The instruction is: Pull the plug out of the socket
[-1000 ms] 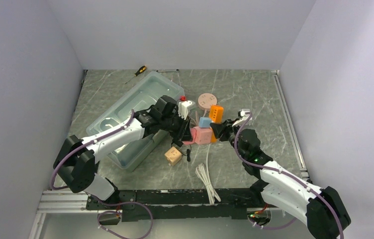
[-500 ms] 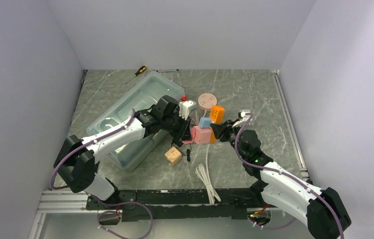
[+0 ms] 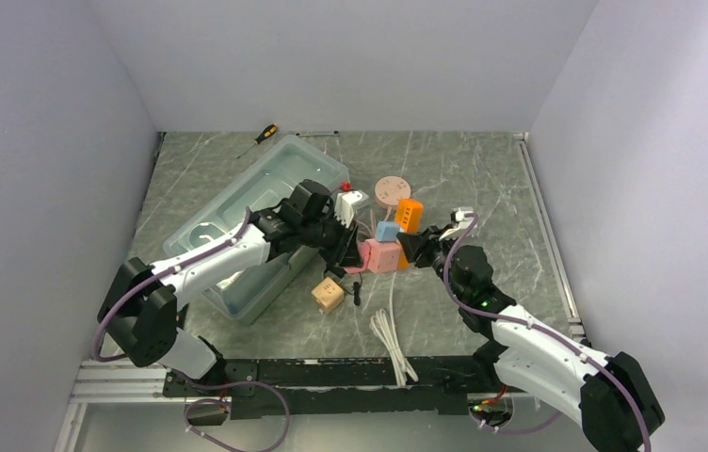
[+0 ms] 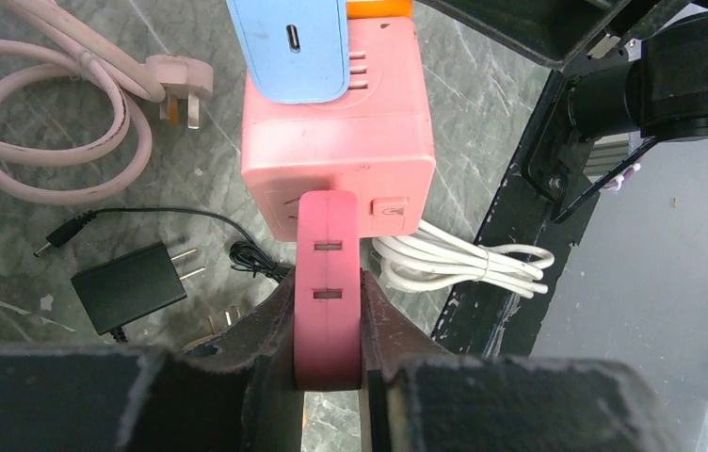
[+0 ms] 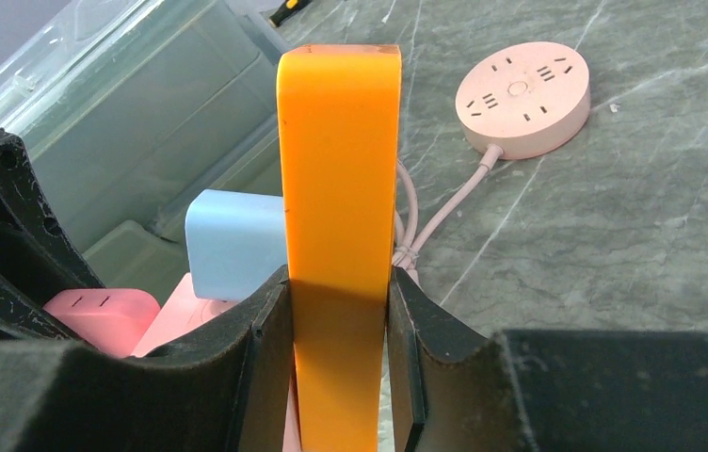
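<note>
Two tools meet at one pink cube socket [image 4: 336, 122] near the middle of the tabletop [image 3: 482, 179]. The left tool [image 4: 329, 282] is clenched on a flat pink plug [image 4: 328, 325], one finger pressed against each of its broad sides. The plug's far end sits flush against the cube's near face, just beside a small square button. Its prongs are hidden, so I cannot tell how deeply it is seated.

A pale blue plug [image 4: 289, 42] with a small port in its face sticks out of another face of the cube. From the opposite side, the right tool [image 5: 339, 282] is clamped on a tall orange socket strip, which stands upright between its fingers. In the right wrist view the blue plug and pink plastic show just left of the orange strip.

On the tabletop beside the cube lie a black charger [image 4: 129, 282] with a thin black lead and a looped pink cable [image 4: 44, 155] ending in a three-pin plug. A bundle of white cable [image 4: 468, 264] lies on the other side.

Beyond the cube, a round pink socket disc [image 5: 522, 99] lies flat, its cord trailing back towards the cluster. A small tan cube [image 3: 328, 296] sits nearer the arm bases.

Under the left arm is a clear plastic bin [image 3: 228, 212], set at an angle. A screwdriver [image 3: 264, 134] lies at the back edge, close to the bin's back corner.
</note>
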You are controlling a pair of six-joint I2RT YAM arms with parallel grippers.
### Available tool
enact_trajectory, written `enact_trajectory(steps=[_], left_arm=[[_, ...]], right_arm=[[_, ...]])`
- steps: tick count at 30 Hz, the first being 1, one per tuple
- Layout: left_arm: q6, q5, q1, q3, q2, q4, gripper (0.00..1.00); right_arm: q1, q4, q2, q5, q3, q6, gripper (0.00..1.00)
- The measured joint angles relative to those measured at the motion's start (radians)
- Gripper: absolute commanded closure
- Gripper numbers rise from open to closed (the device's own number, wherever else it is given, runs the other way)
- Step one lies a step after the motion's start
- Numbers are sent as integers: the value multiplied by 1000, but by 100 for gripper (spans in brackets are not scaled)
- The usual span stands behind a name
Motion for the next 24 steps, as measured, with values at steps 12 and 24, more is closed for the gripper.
enact_trajectory(steps=[12,24], left_arm=[[6,-30,2,-16,-26,2,100],[0,-257,2,19,-24,-118,100]], right_arm=[[3,20,13,-6,2,6,100],[-10,-27,13,64,-2,-22,100]])
